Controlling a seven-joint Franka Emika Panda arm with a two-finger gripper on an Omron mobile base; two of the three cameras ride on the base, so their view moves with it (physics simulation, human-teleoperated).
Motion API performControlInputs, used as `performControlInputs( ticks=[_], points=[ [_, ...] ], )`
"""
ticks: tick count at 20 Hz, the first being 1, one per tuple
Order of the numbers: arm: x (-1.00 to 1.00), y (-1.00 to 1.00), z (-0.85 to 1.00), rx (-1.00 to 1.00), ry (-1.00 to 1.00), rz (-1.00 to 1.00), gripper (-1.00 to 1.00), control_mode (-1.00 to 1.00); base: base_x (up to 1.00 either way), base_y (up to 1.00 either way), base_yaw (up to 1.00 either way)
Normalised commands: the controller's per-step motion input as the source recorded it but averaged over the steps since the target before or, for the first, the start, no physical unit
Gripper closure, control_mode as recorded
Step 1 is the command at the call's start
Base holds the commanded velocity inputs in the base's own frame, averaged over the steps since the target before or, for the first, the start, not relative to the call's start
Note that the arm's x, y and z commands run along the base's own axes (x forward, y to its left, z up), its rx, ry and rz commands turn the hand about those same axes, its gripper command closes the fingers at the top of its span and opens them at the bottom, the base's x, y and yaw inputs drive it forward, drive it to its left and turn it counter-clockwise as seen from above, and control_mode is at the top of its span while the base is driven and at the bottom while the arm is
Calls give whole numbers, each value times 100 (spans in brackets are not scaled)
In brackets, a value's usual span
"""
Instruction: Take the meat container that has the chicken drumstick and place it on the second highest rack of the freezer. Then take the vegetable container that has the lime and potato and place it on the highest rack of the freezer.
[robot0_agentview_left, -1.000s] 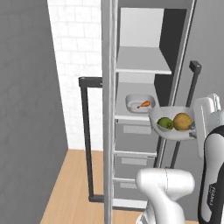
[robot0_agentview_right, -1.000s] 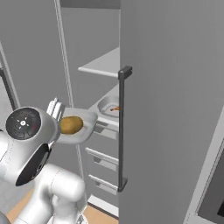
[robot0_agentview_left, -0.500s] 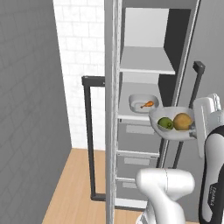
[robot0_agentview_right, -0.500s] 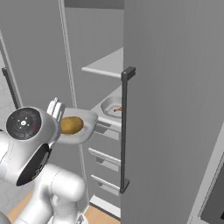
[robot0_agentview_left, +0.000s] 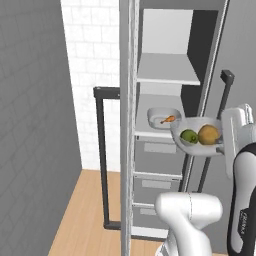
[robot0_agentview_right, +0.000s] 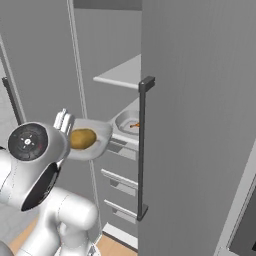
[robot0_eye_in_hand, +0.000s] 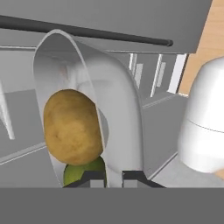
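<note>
Hand (robot0_eye_in_hand: 113, 176) grasping rim of pale oval vegetable container (robot0_agentview_left: 200, 145), centre-right of left base view | holds round green lime (robot0_agentview_left: 189, 136), yellow-orange potato (robot0_agentview_left: 208, 134) | drumstick tray (robot0_agentview_left: 162, 117) on grey shelf board (robot0_agentview_left: 147, 132) behind

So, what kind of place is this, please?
Probably a kitchen corner: an open freezer with shelves and drawers, white tiled wall beside it, wooden floor. The gripper holds a container of potato and lime.

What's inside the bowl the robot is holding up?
A yellow-orange potato and a green lime sit side by side in the vegetable container gripped by the gripper. In the hand view the gripper covers the lower part of the lime, so just its upper part peeks out.
</note>
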Motion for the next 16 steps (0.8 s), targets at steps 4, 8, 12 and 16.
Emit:
performControlInputs(
  ticks=[4,8,12,16],
  points=[
    [42,0,35,-4,-35,0,100,-100,0,0,0],
    [52,11,47,-7,-24,-2,100,-100,0,0,0],
    [38,0,60,-3,0,0,100,-100,0,0,0],
    [41,-8,39,0,0,0,100,-100,0,0,0]
  ],
)
